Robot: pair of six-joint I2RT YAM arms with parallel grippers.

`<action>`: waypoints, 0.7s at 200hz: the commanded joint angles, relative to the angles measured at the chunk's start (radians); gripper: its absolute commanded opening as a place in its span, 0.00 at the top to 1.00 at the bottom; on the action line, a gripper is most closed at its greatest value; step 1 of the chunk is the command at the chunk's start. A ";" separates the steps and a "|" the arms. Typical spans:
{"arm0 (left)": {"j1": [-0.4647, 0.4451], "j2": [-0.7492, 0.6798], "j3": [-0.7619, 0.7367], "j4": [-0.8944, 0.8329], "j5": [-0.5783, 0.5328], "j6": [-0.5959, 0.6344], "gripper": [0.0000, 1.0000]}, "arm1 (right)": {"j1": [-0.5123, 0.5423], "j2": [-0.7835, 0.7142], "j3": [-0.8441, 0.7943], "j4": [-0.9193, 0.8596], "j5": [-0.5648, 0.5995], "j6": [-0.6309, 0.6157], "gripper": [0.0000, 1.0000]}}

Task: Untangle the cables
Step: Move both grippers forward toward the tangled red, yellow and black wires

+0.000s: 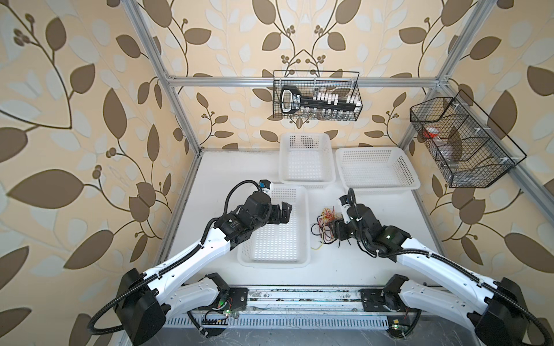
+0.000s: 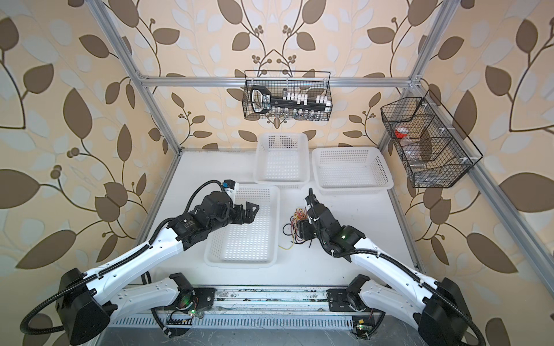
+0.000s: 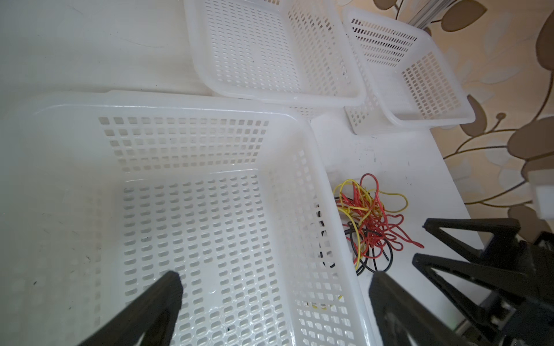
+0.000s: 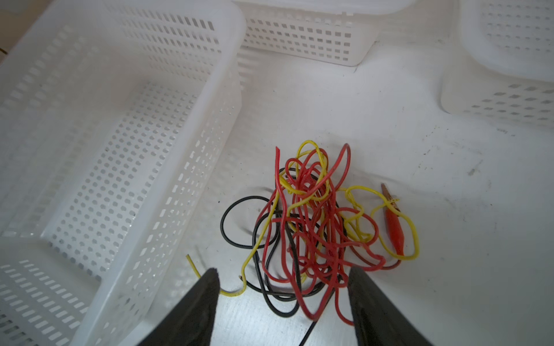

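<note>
Leaf-print walls, aluminium frame, white counter (image 1: 227,167).

Right end effector (image 4: 280,278): jaws part-way apart, tips down near the counter, straddling the near edge of the cables (image 4: 311,215). Red and black loops lie between the fingers (image 4: 209,287). No pinch visible, nothing lifted.

Left end effector (image 3: 274,281): jaws spread wide, holding nothing, hovering over the near basket (image 1: 306,227), tips pointing down into it.

Cables: one knotted heap of red, yellow and black wire on the counter, just beside the near basket's right wall and outside it. In both top views the right arm's wrist covers part of it. Red clip (image 4: 394,227) sits at the heap's edge with a yellow loop crossing it. One yellow wire end (image 4: 192,263) strays toward the basket wall; can't tell if it touches.

Further out: back basket (image 1: 305,179) and wide basket (image 1: 380,187) side by side at the counter's far end, apart from the heap. Two black wire racks hang on the frame: back rack (image 1: 358,96), side rack (image 1: 479,176).
</note>
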 commanded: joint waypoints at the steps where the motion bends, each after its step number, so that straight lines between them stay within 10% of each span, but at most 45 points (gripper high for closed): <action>1: -0.014 0.008 0.032 0.028 -0.029 -0.031 0.01 | 0.040 0.049 0.027 -0.021 0.135 0.004 0.33; 92: -0.024 0.076 0.047 0.074 -0.014 -0.010 0.01 | 0.043 0.125 0.059 0.034 0.289 -0.002 1.00; 140: -0.027 0.076 0.051 0.086 -0.013 0.008 0.01 | 0.041 0.088 0.150 0.011 0.338 -0.066 1.00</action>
